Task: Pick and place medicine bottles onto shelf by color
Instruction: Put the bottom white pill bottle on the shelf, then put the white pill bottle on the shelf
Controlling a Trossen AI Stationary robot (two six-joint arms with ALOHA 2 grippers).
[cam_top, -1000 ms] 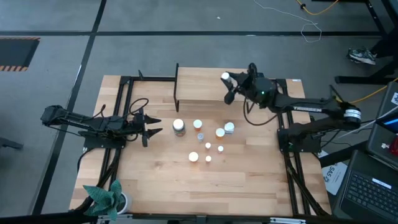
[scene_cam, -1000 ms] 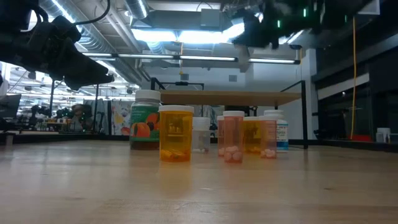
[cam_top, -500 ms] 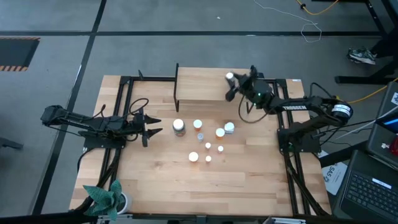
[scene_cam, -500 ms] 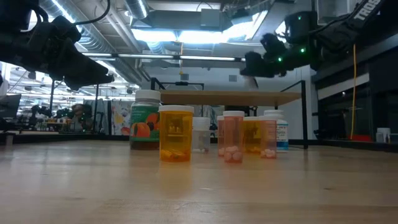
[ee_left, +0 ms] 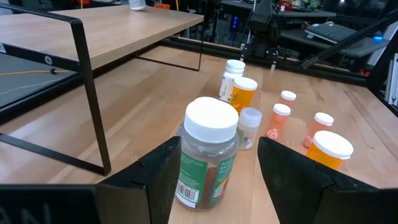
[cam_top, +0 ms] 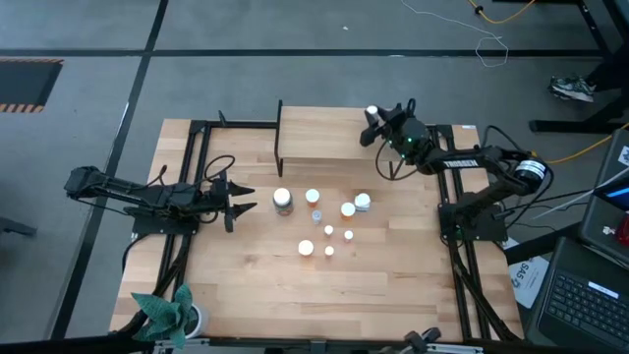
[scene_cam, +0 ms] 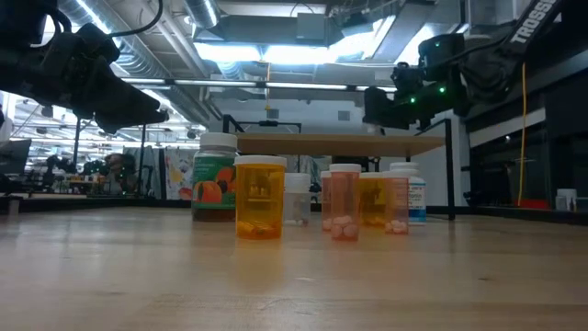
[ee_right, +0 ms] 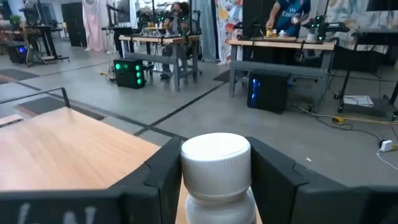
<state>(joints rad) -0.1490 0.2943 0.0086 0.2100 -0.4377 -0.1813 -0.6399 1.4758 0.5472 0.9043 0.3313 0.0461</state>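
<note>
From above, the right jaws (cam_top: pixel 374 126) hang over the right end of the shelf (cam_top: pixel 314 136), clenched on one white-capped bottle (cam_top: pixel 372 113). Well apart from them, the left jaws (cam_top: pixel 243 198) wait released above the table (cam_top: pixel 246 285), with a large green-labelled bottle (cam_top: pixel 283 201) just beyond their tips. Nine bottles stand in a loose cluster (cam_top: pixel 329 221) on the table in front of the shelf, between the two arms. From table height, eight of the bottles can be told apart, five of them orange; the nearest orange bottle (scene_cam: pixel 260 197) stands beside the green-labelled one (scene_cam: pixel 215 176), and the right jaws (scene_cam: pixel 381 103) hang just above the shelf board (scene_cam: pixel 340 143), while the left jaws (scene_cam: pixel 110 83) hover well off the table. In the left wrist view, the spread left jaws (ee_left: pixel 219 171) frame the green-labelled bottle (ee_left: pixel 209 151), not touching it, and seven smaller bottles stand beyond it. In the right wrist view, the right jaws (ee_right: pixel 214 171) grasp one bottle with a white cap (ee_right: pixel 216 162) over the shelf's wood (ee_right: pixel 62 146); a person (ee_right: pixel 287 15) stands in the room behind.
</note>
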